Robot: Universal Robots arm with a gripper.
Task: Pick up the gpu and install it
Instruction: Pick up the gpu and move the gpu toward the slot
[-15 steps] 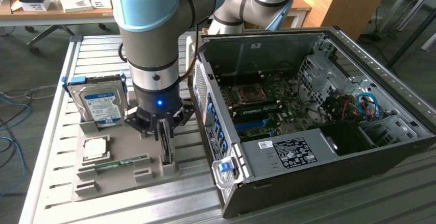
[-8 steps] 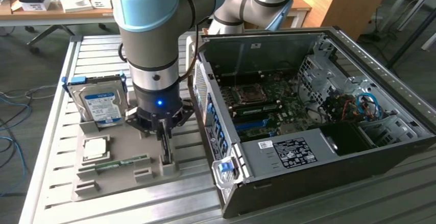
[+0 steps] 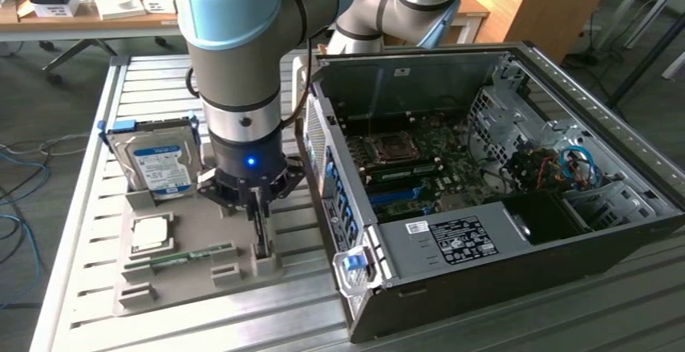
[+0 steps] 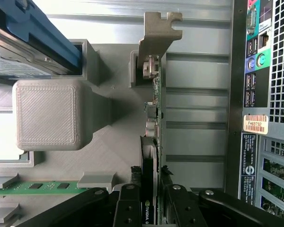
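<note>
A: Black two-finger gripper, state?
B: Jaws closed, gripping the thin near-black gpu card with its light grey metal bracket. The card stands edge-on in the grey plastic tray.

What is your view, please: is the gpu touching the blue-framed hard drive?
Apart. The exterior view shows the gpu standing edge-on in the grey tray, with tray surface between it and the hard drive.

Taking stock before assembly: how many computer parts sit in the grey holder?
4: hard drive upright at the back, processor lying flat, memory stick beside it, gpu on edge beneath the pincer. The arm may hide more.
</note>
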